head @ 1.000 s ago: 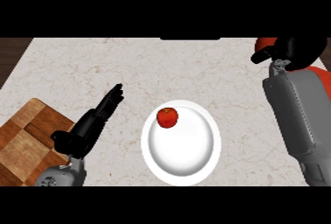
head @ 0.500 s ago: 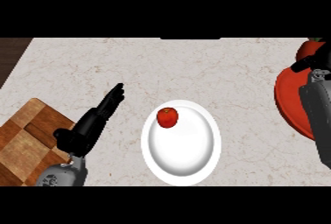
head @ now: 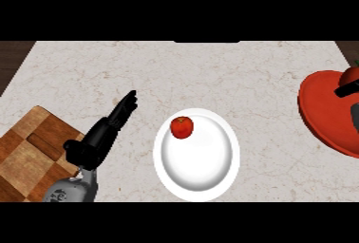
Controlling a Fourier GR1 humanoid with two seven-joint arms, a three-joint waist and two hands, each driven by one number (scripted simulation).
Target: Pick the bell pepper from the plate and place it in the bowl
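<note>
Bell pepper point(head: 182, 127) in right gripper; bowl point(head: 324, 114) at right.

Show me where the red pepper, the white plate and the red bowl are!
bell pepper point(head: 182, 127): head view, middle of its red body.
plate point(head: 200, 166): head view, bare white middle below the red fruit.
bowl point(head: 324, 111): head view, its red inside near the right edge.
</note>
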